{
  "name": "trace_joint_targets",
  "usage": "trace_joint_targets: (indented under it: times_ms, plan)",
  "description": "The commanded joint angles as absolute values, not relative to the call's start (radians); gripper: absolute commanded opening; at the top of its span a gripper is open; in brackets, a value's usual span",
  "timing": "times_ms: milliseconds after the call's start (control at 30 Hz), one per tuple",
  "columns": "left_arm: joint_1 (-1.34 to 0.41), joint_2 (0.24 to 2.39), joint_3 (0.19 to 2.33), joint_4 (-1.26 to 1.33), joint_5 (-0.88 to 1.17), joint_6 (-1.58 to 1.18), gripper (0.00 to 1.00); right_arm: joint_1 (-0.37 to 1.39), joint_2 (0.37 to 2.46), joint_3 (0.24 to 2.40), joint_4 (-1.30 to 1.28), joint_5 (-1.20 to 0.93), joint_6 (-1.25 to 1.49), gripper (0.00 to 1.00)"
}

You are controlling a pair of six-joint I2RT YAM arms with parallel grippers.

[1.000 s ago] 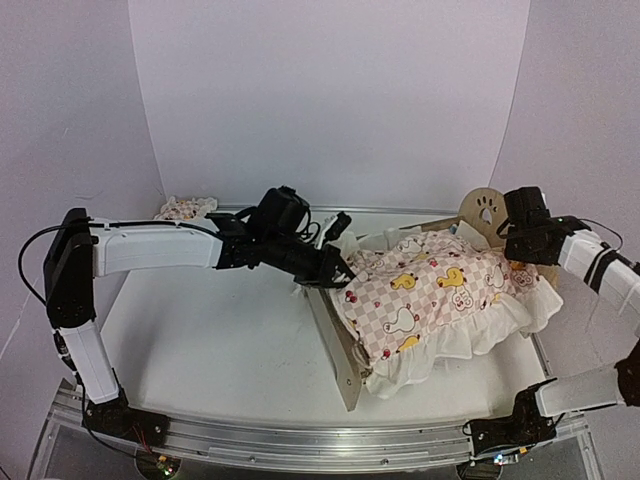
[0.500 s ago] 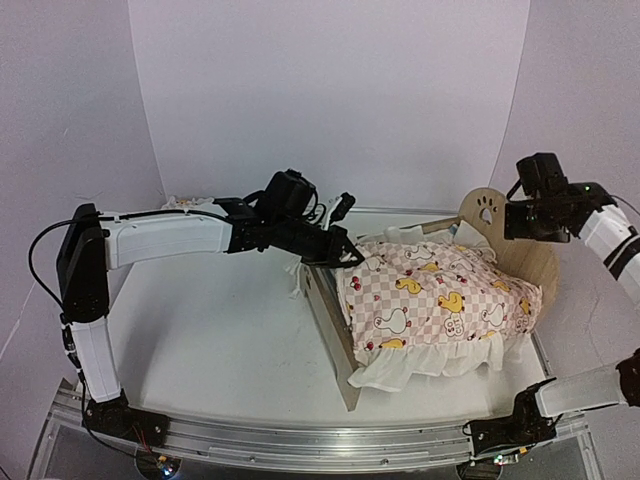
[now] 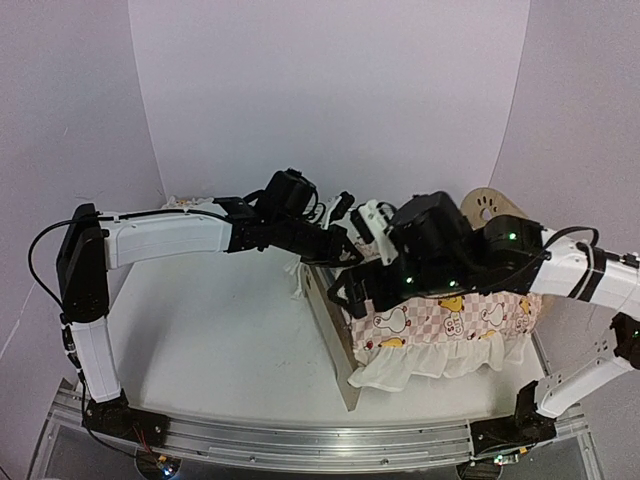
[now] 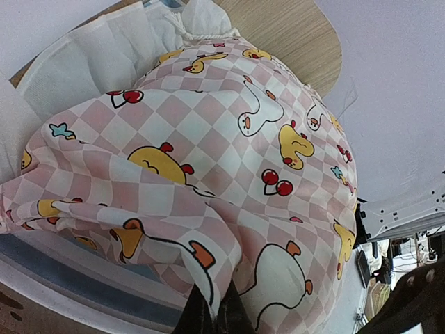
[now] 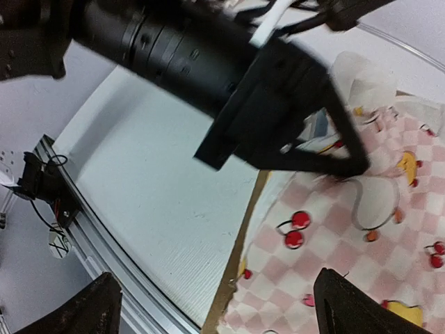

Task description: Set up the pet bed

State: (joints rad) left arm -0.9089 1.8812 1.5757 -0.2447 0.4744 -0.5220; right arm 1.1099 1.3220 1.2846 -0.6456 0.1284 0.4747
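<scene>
The pet bed (image 3: 331,331) stands right of centre, its paw-print headboard (image 3: 489,206) at the far right and its plywood foot panel toward the middle. A pink checkered duck-print cover (image 3: 455,318) lies over it, ruffle hanging at the front. My left gripper (image 3: 340,252) is at the bed's far foot corner, shut on a fold of the cover (image 4: 229,209), the fingers (image 4: 235,319) pinching cloth. My right gripper (image 3: 350,286) hangs open above the foot end; its fingers (image 5: 346,306) stand wide apart over the cover (image 5: 334,236) and the plywood edge (image 5: 240,268), holding nothing.
A small ruffled pillow (image 3: 178,204) lies at the back left, partly behind the left arm. The bed's striped fabric base (image 4: 62,268) shows under the lifted cover. White table (image 3: 210,340) stretches left of the bed; a metal rail (image 3: 300,440) runs along the near edge.
My right arm swung from the headboard across the bed to the foot end, and its gripper opened. The cover now hangs more evenly over the front. The left gripper kept its hold.
</scene>
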Motion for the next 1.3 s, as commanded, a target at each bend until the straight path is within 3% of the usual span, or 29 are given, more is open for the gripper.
trace_joint_targets:
  times_ms: [0,133,333,400,433,600,633,667,700,733,800,900,967,1033,1200,1267]
  plan:
    - [-0.905,1.855,1.622,-0.225,0.454,-0.515,0.0,1.241,1.388,1.311,-0.646,0.499,0.625,0.98]
    - [-0.905,1.85,1.62,-0.225,0.449,-0.523,0.0,1.311,1.567,1.403,-0.942,0.798,0.775,0.98]
    - [-0.905,1.837,1.614,-0.225,0.443,-0.531,0.0,1.344,1.786,1.475,-1.295,1.014,1.051,0.98]
    - [-0.905,1.832,1.611,-0.225,0.443,-0.532,0.0,1.344,1.796,1.463,-1.312,1.024,1.072,0.94]
    - [-0.905,1.83,1.61,-0.225,0.443,-0.532,0.0,1.344,1.794,1.452,-1.312,1.025,1.08,0.89]
    - [-0.905,1.82,1.593,-0.226,0.428,-0.524,0.0,1.344,1.684,1.356,-1.258,1.024,1.054,0.45]
    - [-0.905,1.817,1.59,-0.226,0.425,-0.52,0.0,1.344,1.641,1.324,-1.213,1.011,0.997,0.31]
    - [-0.905,1.814,1.586,-0.225,0.421,-0.513,0.0,1.344,1.589,1.287,-1.131,0.986,0.909,0.09]
    - [-0.905,1.811,1.582,-0.229,0.414,-0.505,0.01,1.344,1.535,1.246,-1.05,0.941,0.802,0.0]
    - [-0.905,1.806,1.579,-0.234,0.404,-0.495,0.03,1.343,1.47,1.2,-0.976,0.9,0.737,0.0]
    - [-0.905,1.796,1.57,-0.248,0.378,-0.473,0.14,1.333,1.293,1.097,-0.833,0.76,0.591,0.0]
    - [-0.903,1.764,1.541,-0.266,0.315,-0.435,0.45,1.224,1.054,0.938,-0.582,0.257,0.321,0.0]
    - [-0.897,1.732,1.517,-0.277,0.28,-0.413,0.64,1.145,0.967,0.876,-0.527,-0.018,0.258,0.0]
    - [-0.889,1.697,1.485,-0.283,0.254,-0.391,0.79,1.109,0.938,0.871,-0.528,-0.134,0.231,0.0]
    - [-0.857,1.597,1.382,-0.305,0.154,-0.342,0.98,1.094,0.95,0.889,-0.532,-0.202,0.232,0.0]
    - [-0.816,1.569,1.327,-0.31,0.139,-0.343,0.99,1.071,0.953,0.908,-0.534,-0.249,0.238,0.0]
